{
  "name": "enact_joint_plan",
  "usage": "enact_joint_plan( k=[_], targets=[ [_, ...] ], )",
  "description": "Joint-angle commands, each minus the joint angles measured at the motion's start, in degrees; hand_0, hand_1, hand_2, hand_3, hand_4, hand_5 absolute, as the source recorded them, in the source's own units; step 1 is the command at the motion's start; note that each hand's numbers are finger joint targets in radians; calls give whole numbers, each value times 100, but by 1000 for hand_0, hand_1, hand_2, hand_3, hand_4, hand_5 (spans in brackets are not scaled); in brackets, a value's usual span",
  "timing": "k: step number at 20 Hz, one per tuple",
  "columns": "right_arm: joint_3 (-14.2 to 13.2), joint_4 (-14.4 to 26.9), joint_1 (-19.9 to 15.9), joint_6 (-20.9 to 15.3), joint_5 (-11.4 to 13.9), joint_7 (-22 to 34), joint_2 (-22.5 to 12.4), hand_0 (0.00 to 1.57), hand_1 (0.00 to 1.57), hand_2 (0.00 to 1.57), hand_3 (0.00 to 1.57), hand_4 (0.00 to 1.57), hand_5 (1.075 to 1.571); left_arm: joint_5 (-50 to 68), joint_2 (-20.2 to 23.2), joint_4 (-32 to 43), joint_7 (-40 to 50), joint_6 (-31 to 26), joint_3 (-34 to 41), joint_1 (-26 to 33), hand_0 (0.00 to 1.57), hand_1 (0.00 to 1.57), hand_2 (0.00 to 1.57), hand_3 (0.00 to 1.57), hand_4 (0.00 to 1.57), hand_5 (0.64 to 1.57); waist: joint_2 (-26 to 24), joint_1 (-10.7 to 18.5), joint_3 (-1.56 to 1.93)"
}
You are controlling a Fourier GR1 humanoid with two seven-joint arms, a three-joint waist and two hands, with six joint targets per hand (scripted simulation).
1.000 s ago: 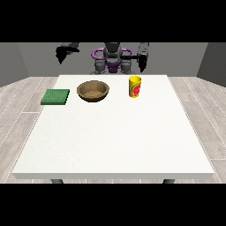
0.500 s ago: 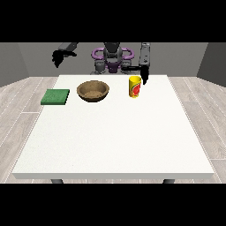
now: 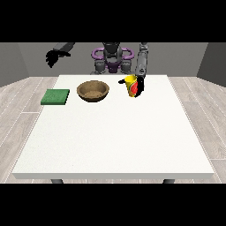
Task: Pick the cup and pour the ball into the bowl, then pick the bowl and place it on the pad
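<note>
Cup (image 3: 130, 85) first: from my seat I see it yellow with a red patch, near the far edge of the white table (image 3: 114, 141), a little toward the far right corner. It looks slightly tilted, though I can't be sure at this distance. The hand at the view's right (image 3: 140, 86) has come down against the cup's right side, its black fingers overlapping the cup; whether they wrap round it or only touch it I cannot tell. I cannot see a ball inside the cup from this angle.

I see the brown bowl (image 3: 92, 91) upright just left of the cup, apart from it, also near the far edge. The green pad (image 3: 55, 96) lies flat near the far left corner, left of the bowl and clear of it.

The hand at the view's left (image 3: 54, 57) hangs in the air beyond the table's far left corner, well above the pad, with its fingers drooping downward and holding nothing.
</note>
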Motion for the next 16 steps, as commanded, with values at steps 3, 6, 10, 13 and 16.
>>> enact_joint_plan(
  k=[3, 6, 10, 13, 16],
  targets=[
    [-569, 454, -333, 590, -666, 111, -650, 0, 0, 0, 0, 218, 1569, -541, -86, 488, -192, 1075, -29, -376, 1306, 1306, 1571, 1571, 1169, 1556, 201, -237, 2],
    [-317, 311, 115, 444, -344, 80, -275, 0, 0, 0, 0, 310, 1569, -581, 107, 902, -207, 1031, 30, -466, 1309, 1309, 1571, 1571, 1211, 1550, -164, -124, 0],
    [-538, 706, 12, 491, -565, 506, -602, 0, 0, 0, 0, 378, 1571, -1322, 298, 718, 779, 1540, -503, -492, 1303, 1303, 1571, 1571, 1229, 1555, -830, 5, 7],
    [-467, 753, -436, 112, -568, 1046, -659, 0, 0, 0, 0, 469, 1571, -2110, 357, 839, 1663, 2078, -989, -1033, 1323, 1323, 1571, 1571, 1220, 1553, -1086, 122, 15],
    [-319, 762, -624, -28, -443, 1195, -603, 0, 0, 0, 0, 544, 1570, -2920, 324, 1185, 2584, 2544, -1418, -1522, 1334, 1334, 1571, 1571, 1217, 1555, -1181, 64, 18]
  ],
)
